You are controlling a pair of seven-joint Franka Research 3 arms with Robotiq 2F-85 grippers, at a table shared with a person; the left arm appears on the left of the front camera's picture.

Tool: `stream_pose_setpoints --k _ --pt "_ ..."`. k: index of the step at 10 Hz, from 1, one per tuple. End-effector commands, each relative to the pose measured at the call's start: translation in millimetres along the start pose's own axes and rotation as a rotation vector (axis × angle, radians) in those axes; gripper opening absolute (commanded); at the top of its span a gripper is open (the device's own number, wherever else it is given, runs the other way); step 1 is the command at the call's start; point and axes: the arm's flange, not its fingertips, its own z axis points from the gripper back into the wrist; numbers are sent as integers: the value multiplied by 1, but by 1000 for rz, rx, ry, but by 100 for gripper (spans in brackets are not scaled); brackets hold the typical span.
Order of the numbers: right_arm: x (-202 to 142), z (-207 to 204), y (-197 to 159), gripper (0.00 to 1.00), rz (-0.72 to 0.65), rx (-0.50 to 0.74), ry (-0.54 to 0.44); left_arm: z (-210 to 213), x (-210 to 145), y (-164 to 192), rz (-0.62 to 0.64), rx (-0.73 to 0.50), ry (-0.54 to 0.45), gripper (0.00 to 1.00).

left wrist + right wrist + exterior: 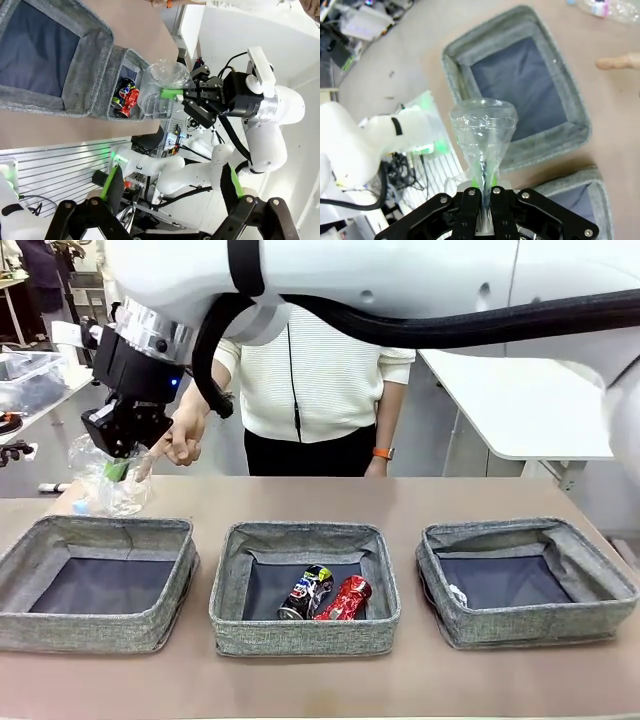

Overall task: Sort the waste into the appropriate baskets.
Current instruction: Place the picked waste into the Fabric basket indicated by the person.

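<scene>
Right gripper (485,192) clenched on a clear bottle (482,122)
Bottle juts straight ahead of it, pinched flat, with a basket (547,150) beyond; I see my left gripper (171,185) spread wide, holding nothing.

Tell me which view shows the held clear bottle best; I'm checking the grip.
Right wrist view: the clear bottle is seen close up, pinched in the right hand. Front view shows it partly hidden by that hand; left wrist view shows it small and sideways.
</scene>
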Motion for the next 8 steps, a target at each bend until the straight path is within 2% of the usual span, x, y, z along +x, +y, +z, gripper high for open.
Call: stream_pose_setpoints --k 1,2,3,4,5,6,8 --pt "7 -20 9 1 89 -5 -35 2 -1 -1 -6 -6 5 100" --pt "7 -26 8 1 86 -3 -37 2 -1 -1 -6 -6 5 100" --pt "5 -23 6 15 64 -43 -51 2 -1 -1 -6 -6 5 100" --pt "2 -21 4 59 55 -66 -62 2 -1 -1 -6 -6 5 100" --pt "0 -21 4 73 58 -67 -67 2 -1 -1 -6 -6 5 100" --pt "-1 -20 4 100 56 -69 -67 2 -1 -1 -6 -6 5 100" --pt "-4 -16 0 100 31 -37 -92 2 -1 -1 -6 -6 5 100"
